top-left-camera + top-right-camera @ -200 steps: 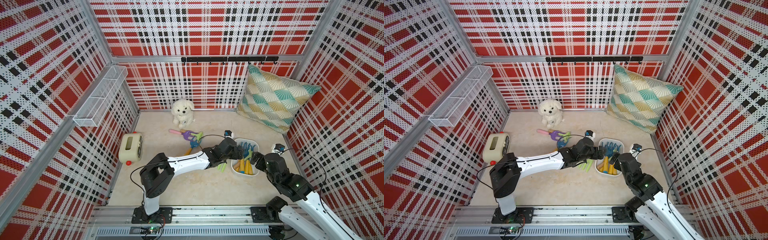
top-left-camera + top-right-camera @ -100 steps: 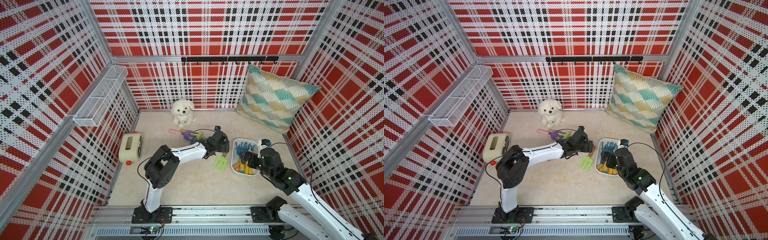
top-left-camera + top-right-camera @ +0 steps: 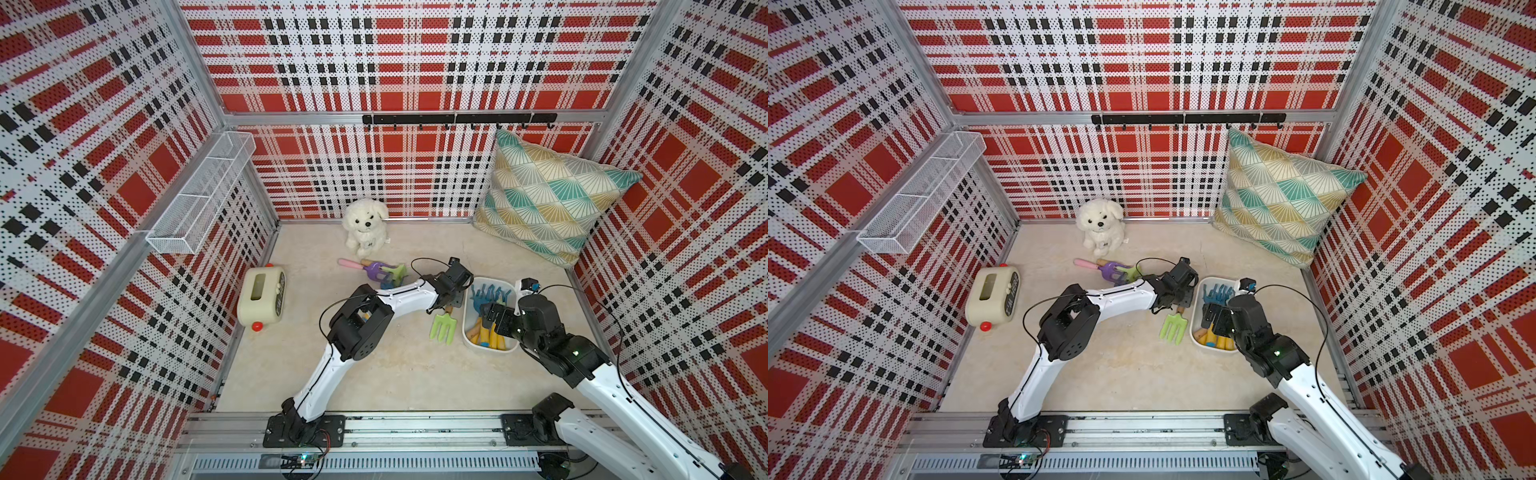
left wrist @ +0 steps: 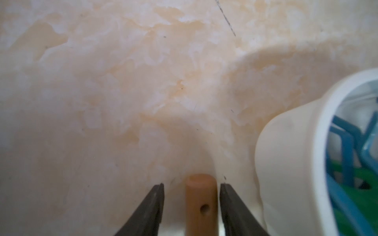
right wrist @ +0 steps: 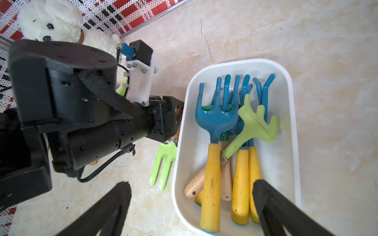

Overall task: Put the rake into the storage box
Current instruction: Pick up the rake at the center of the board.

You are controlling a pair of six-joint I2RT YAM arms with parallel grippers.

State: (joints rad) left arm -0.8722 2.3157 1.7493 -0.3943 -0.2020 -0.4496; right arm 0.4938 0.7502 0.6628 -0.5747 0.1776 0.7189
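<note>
The rake (image 3: 444, 328) (image 3: 1173, 328) has a light green pronged head and a wooden handle. It lies flat on the floor along the left side of the white storage box (image 3: 466, 322) (image 3: 1193, 324). My left gripper (image 3: 448, 307) (image 3: 1179, 307) is low over the handle. In the left wrist view the handle (image 4: 201, 204) lies between the jaws of the left gripper (image 4: 191, 183), which stand narrowly open with a slim gap on either side. My right gripper (image 5: 191, 182) (image 3: 489, 316) hovers open over the box's near end, holding nothing.
The storage box (image 5: 294, 122) holds several rakes with blue heads and yellow handles, and a green one. More toy tools (image 3: 374, 270) lie behind the left arm. A plush dog (image 3: 365, 224), a cream gadget (image 3: 262, 297) and a pillow (image 3: 548, 199) stand around the floor.
The left gripper has settled over the rake's handle and its jaws have narrowed around it. The right gripper has drifted a little to the left over the box.
</note>
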